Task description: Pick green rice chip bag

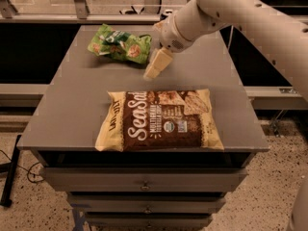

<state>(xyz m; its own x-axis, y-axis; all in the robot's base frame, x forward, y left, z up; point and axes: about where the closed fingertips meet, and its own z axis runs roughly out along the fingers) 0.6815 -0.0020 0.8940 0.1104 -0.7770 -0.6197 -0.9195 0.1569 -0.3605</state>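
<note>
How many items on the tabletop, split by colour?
Green: 1, the green rice chip bag, far left of the table.
Brown and yellow: 1, the Sea Salt chip bag, near the front edge.
Blue: 1, a can mostly hidden behind the arm.
Total: 3.
The claw is between the two bags, just right of the green one.

Cream gripper (152, 71) near green bag (120, 44) (white lettering); brown-yellow bag (159, 121); grey table (72, 109).
</note>
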